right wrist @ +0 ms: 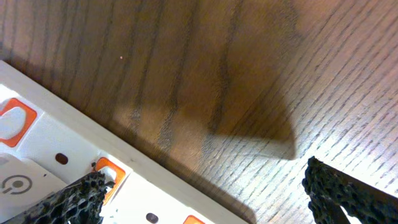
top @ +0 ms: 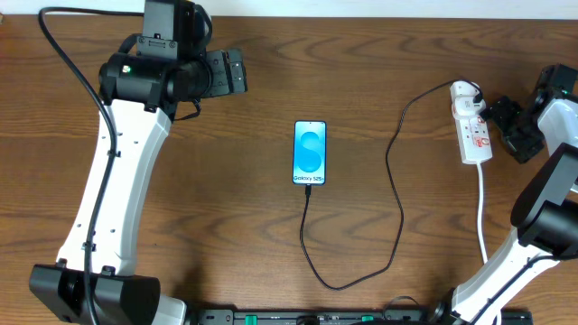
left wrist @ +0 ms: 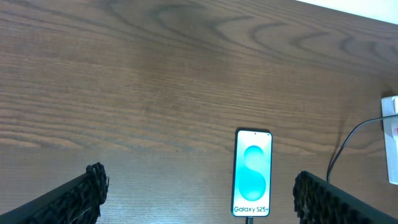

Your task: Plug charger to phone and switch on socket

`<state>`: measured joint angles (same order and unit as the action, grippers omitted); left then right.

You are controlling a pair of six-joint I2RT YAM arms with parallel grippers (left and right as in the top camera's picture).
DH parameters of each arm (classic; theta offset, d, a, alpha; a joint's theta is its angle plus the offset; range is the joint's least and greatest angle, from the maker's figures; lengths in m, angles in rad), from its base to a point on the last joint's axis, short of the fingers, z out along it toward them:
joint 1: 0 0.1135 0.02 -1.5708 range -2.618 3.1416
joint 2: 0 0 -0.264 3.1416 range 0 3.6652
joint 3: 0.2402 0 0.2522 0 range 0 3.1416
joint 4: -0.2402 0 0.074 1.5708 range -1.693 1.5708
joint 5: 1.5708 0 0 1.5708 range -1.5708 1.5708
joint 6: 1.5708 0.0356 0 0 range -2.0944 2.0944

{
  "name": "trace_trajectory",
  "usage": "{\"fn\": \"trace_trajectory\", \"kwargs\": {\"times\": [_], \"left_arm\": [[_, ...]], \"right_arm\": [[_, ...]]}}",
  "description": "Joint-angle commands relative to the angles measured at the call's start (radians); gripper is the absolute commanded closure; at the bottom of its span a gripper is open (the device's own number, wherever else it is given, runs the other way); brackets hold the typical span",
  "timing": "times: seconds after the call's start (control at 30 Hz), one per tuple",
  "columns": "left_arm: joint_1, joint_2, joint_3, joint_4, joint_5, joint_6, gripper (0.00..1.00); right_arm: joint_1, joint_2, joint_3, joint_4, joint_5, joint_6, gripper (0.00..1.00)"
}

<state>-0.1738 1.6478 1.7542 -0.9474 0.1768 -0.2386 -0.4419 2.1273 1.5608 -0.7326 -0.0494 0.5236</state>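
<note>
charger (top: 390, 162) meets phone (top: 310, 152) bottom | right pincer (right wrist: 202, 174) spread wide at socket (top: 471, 131)

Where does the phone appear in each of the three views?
Overhead: the phone is at the centre.
Left wrist: the phone is at the bottom edge, right of centre.
Right wrist: not in it.
Shared landmark: the white power strip, visible in all three.

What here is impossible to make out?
- Socket switch positions: too small overhead; right wrist view cuts most off.
- Charger tip at the phone: tiny overhead; cut by the left wrist view's bottom edge.
- White cord's far end: hidden behind the right arm overhead.
</note>
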Motion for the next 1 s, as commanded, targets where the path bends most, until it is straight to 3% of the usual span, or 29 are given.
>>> {"fn": "trace_trajectory", "kwargs": {"times": [0.0, 0.97], "left_arm": [[0.005, 0.005, -0.006, -0.006, -0.010, 0.005, 0.03], [0.005, 0.005, -0.006, -0.006, -0.010, 0.005, 0.03]], "right_arm": [[0.001, 0.013, 0.013, -0.004, -0.010, 0.014, 0.01], [0.014, 0.021, -0.005, -0.010, -0.014, 0.010, 0.01]]}}
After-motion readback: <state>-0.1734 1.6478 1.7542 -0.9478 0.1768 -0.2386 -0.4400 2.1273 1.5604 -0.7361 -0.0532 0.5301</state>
